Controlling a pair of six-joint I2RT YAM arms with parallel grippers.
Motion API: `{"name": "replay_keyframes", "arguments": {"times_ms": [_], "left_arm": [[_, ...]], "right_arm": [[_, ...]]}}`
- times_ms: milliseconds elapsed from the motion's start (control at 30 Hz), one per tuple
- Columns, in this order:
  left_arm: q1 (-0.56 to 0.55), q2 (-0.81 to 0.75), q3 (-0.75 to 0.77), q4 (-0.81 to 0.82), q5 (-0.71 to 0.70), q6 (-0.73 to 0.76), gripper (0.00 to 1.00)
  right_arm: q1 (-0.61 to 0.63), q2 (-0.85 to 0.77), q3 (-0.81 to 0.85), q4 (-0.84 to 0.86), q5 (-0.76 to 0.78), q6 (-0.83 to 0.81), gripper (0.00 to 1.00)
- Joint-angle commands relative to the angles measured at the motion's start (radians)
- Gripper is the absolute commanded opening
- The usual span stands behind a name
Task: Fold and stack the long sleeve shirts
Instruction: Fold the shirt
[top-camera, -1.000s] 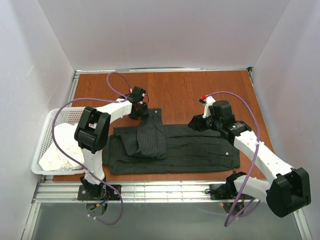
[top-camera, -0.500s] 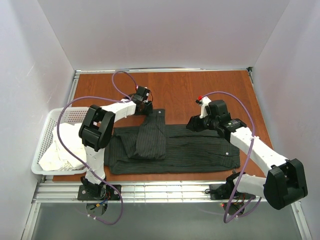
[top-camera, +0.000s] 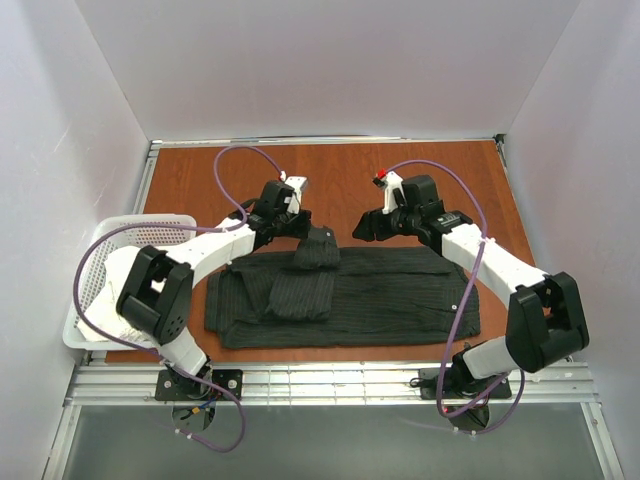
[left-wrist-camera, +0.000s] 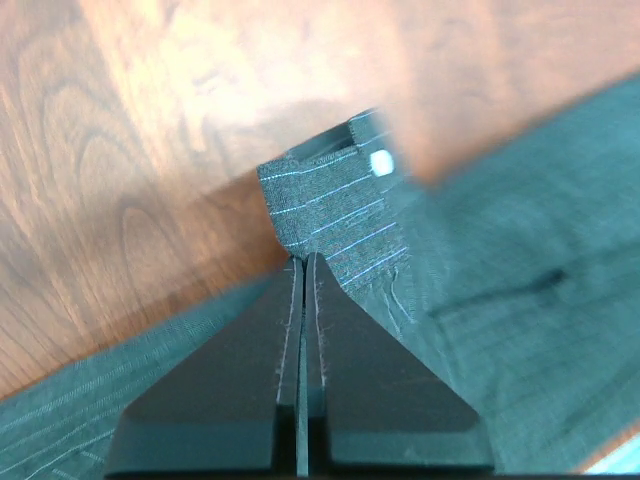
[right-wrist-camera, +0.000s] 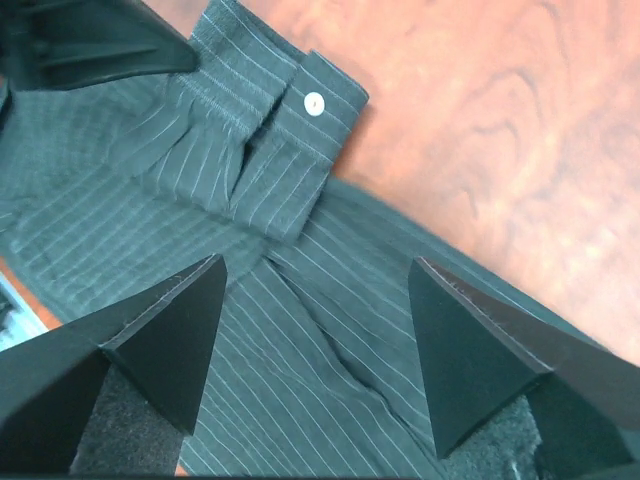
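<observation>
A dark pinstriped long sleeve shirt (top-camera: 400, 295) lies flat across the wooden table, one sleeve folded over its left half. My left gripper (top-camera: 303, 229) (left-wrist-camera: 303, 262) is shut on that sleeve just behind the cuff (top-camera: 320, 248) (left-wrist-camera: 330, 205), and the cuff with its white button (left-wrist-camera: 381, 162) sticks out past the fingertips. The right gripper (top-camera: 362, 231) (right-wrist-camera: 318, 262) hovers open over the shirt's upper edge, right of the cuff (right-wrist-camera: 300, 120), with nothing between its fingers. A left finger (right-wrist-camera: 90, 40) shows in the right wrist view's top-left corner.
A white mesh basket (top-camera: 92, 262) holding pale cloth (top-camera: 122, 298) stands at the table's left edge. Bare wood (top-camera: 340, 175) lies beyond the shirt. White walls enclose three sides. A metal rail (top-camera: 330, 380) runs along the near edge.
The left gripper closed on the sleeve by the cuff and carried it right and nearer, bunching the sleeve. The right arm swung left toward the cuff and its jaws widened.
</observation>
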Motion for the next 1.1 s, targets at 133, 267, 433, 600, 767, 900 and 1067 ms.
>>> {"name": "replay_keyframes", "arguments": {"times_ms": [133, 267, 433, 600, 767, 900, 1067], "left_arm": [[-0.01, -0.171, -0.063, 0.057, 0.183, 0.142, 0.0], [-0.01, -0.234, -0.05, 0.057, 0.256, 0.207, 0.0], [-0.01, -0.283, -0.015, 0.046, 0.339, 0.294, 0.0], [-0.01, -0.286, 0.043, -0.026, 0.364, 0.415, 0.0], [-0.01, -0.289, 0.091, -0.093, 0.364, 0.504, 0.0], [-0.019, -0.302, 0.108, -0.118, 0.391, 0.567, 0.0], [-0.027, -0.317, 0.12, -0.127, 0.427, 0.603, 0.0]], "right_arm": [[0.021, 0.051, 0.107, 0.072, -0.166, -0.068, 0.78], [0.019, 0.046, 0.148, 0.068, -0.249, -0.16, 0.83], [0.021, 0.045, 0.19, 0.046, -0.316, -0.255, 0.83], [0.022, 0.049, 0.236, -0.001, -0.37, -0.358, 0.83], [0.022, 0.057, 0.28, -0.052, -0.392, -0.466, 0.8], [0.022, 0.098, 0.34, -0.101, -0.441, -0.52, 0.79], [0.025, 0.161, 0.435, -0.194, -0.478, -0.571, 0.79]]}}
